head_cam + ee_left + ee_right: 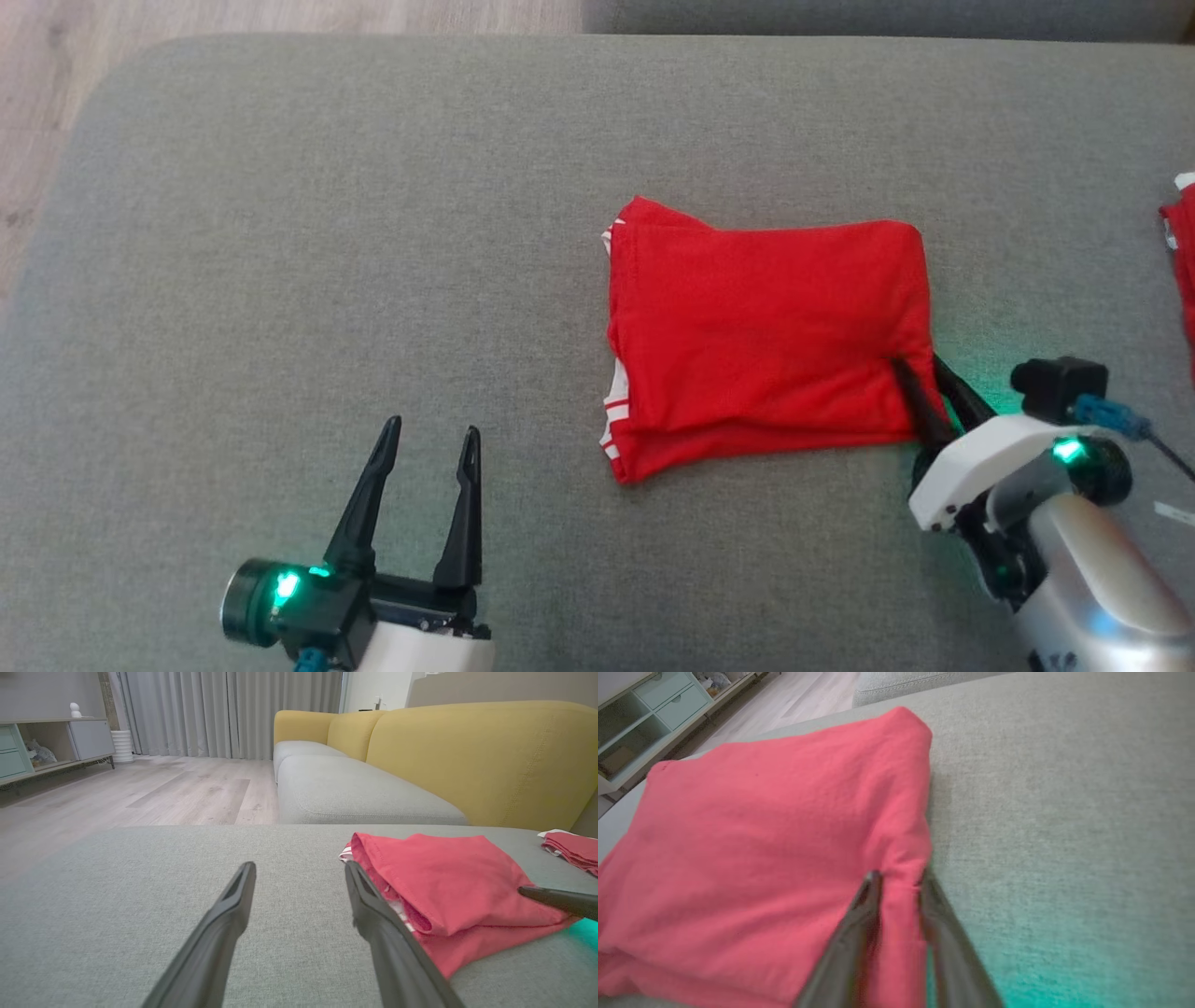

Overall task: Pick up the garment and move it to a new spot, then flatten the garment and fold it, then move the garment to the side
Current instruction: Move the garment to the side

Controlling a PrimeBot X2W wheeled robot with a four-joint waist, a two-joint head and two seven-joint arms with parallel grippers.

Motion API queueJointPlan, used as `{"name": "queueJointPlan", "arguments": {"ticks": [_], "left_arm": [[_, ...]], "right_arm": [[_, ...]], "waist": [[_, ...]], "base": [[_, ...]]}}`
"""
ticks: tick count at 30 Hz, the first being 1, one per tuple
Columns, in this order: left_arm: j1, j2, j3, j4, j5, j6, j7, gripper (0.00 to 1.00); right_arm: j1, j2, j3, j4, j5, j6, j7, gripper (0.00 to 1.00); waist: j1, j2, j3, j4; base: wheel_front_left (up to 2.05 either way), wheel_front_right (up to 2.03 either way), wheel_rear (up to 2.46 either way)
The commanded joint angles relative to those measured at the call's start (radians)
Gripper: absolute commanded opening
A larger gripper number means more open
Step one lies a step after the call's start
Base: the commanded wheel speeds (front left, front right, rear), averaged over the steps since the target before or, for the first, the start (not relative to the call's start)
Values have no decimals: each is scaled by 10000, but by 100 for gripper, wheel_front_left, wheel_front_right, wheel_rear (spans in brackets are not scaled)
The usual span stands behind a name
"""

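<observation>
Red garment (766, 336) with white stripes, grey cushion (373, 233), yellow sofa back (467, 756); pale floor (163, 788)

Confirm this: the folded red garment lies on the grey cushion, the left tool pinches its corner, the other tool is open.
Wrong arm: the right tool pinches a corner of the garment, clear in the right wrist view, and the left tool is the open one. The rest stands.

Wide bare cushion (280, 233) left of and beyond the red garment (766, 327). Tighter on the right: right gripper (917, 366) at its corner, another red cloth (1181, 271) farther out.
</observation>
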State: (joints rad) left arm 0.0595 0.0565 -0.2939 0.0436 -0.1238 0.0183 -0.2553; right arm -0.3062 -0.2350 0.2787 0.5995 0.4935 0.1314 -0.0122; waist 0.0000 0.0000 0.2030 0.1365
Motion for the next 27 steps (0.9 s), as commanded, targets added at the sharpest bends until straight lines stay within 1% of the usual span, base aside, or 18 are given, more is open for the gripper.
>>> {"name": "queueJointPlan", "arguments": {"ticks": [1,4,8,13,16,17,20,23,25,26,27], "left_arm": [[-338,-62,223,-274,-9,95,-65,100],[-372,-62,247,-292,-20,122,-65,100],[-520,-62,298,-325,14,87,-65,100],[-870,-62,305,-303,128,-22,-65,100],[-1143,-62,302,-267,241,-97,-65,100],[-1143,-62,302,-267,241,-97,-65,100],[-1382,-62,343,-230,356,-162,-65,100],[-1562,-62,406,-195,461,-234,-65,100],[-1649,-62,450,-182,513,-273,-65,100],[-1683,-62,471,-175,530,-294,-65,100],[-1707,-62,501,-168,543,-316,-65,100]], "right_arm": [[-431,-387,228,-140,107,-7,-233,0],[-743,-870,335,-144,147,-7,-490,0],[-1218,-1821,251,-411,-10,-7,-541,0],[-1758,-3035,-364,-908,-142,-7,-394,0],[-1990,-3616,-851,-1165,-240,-7,-276,0],[-1990,-3616,-851,-1165,-240,-7,-276,0],[-2155,-4054,-1347,-1340,-311,-7,-157,0],[-2217,-4321,-2072,-1509,-528,-7,13,0],[-2217,-4362,-2717,-1538,-776,-7,110,0],[-2196,-4309,-3007,-1549,-943,-7,161,77],[-2165,-4214,-3226,-1612,-1124,-7,171,100]], "waist": [[0,0,45,-96],[0,0,160,-410],[0,0,465,-1049],[0,0,1009,-1888],[0,0,1332,-2279],[0,0,1332,-2279],[0,0,1595,-2573],[0,0,1803,-2768],[0,0,1890,-2842],[0,0,1908,-2861],[0,0,1910,-2885]], "base": [[0,0,0],[0,0,0],[0,0,0],[0,0,0],[0,0,0],[0,0,0],[0,0,0],[0,0,0],[0,0,0],[0,0,0],[0,0,0]]}}
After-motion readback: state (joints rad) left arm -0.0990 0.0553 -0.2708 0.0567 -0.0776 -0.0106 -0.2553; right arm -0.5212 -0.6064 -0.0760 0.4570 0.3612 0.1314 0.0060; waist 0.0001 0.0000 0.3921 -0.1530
